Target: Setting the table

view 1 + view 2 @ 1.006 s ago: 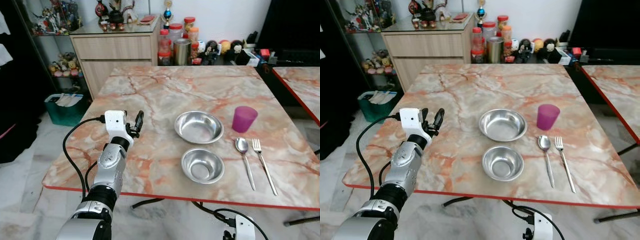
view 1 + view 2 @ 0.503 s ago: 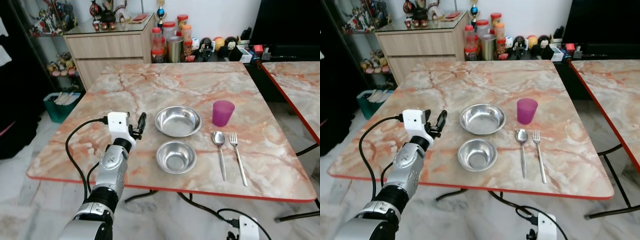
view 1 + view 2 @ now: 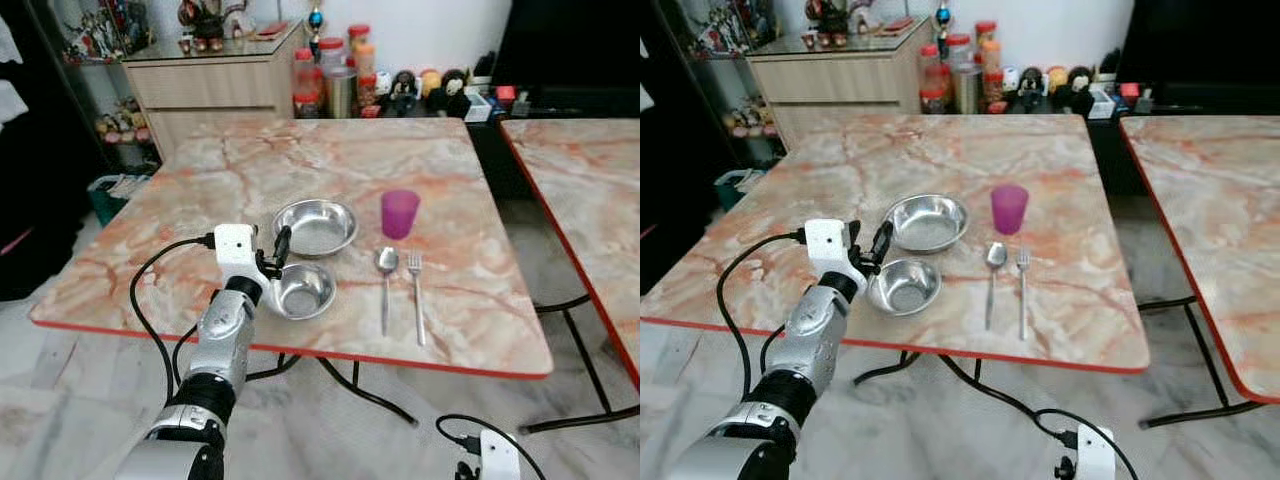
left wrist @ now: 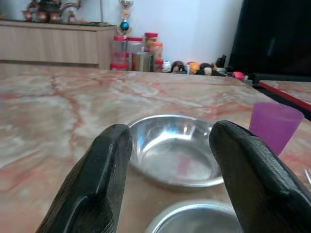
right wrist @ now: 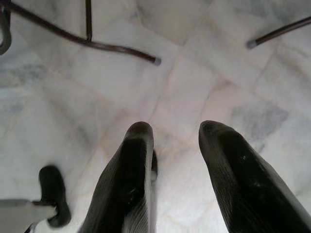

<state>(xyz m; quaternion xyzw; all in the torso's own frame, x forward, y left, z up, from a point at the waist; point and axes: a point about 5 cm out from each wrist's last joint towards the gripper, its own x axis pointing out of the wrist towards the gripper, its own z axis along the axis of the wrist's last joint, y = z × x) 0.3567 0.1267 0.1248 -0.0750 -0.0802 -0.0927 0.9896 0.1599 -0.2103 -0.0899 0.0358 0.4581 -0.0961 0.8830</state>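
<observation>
Left gripper (image 3: 278, 245) hovered over the table (image 3: 150, 250), fingers apart and holding nothing, just left of the two bowls. Small bowl (image 3: 300, 291) sat near the front edge; big bowl (image 3: 315, 227) lay just behind it. Right of them the spoon (image 3: 386, 285) and fork (image 3: 416, 296) lay side by side, cup (image 3: 399, 213) standing behind them. Right gripper (image 5: 172, 160) hung low over the floor (image 5: 204, 73), fingers apart, empty.
</observation>
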